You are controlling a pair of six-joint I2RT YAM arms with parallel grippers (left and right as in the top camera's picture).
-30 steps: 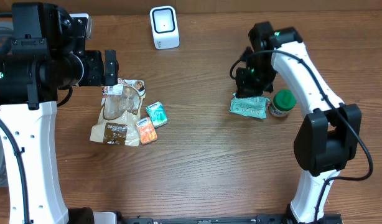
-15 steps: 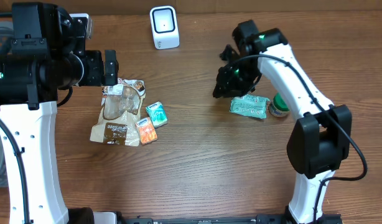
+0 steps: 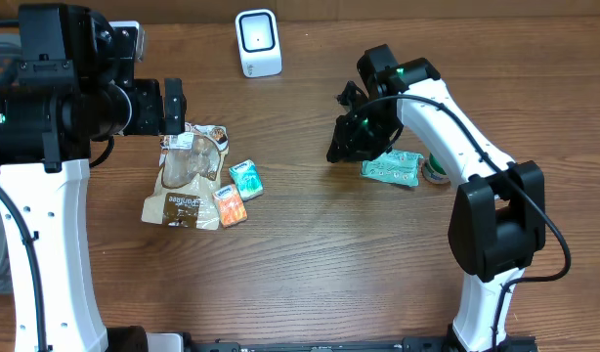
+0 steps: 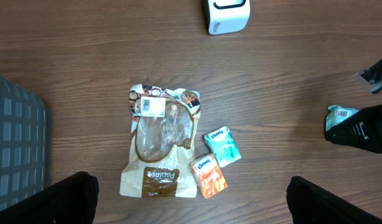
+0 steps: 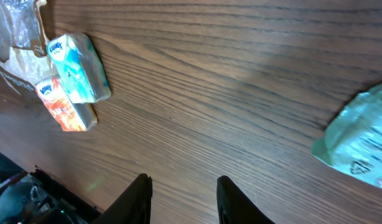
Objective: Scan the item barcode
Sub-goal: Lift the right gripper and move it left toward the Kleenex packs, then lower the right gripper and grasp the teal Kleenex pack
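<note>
My right hand [image 5: 181,193] is part open: the two fingers stand apart, with only bare counter [image 3: 310,254] showing in the gap. Nothing is gripped. It hangs over the counter just left of the teal pouch [image 3: 393,168] and is not touching it. The pouch lies flat on the counter, right of centre, partly under my right arm. The left wrist view shows a barcode label on the pouch's near corner. A green-lidded jar [image 3: 439,168] sits just beside the pouch on its right, mostly hidden by the arm.

My left hand [image 3: 171,108] is wide open and holds nothing. It is up high, over the top end of the brown snack bag [image 4: 158,146]. The bag lies flat with a white barcode sticker [image 4: 152,106] facing up at its top.

A teal tissue pack [image 4: 222,146] and an orange tissue pack [image 4: 208,176] lie side by side against the bag's right edge.

The white scanner [image 3: 258,42] stands upright at the back of the counter, well apart from the pouch and both hands.

A grey basket [image 4: 17,149] sits at the far left edge.
</note>
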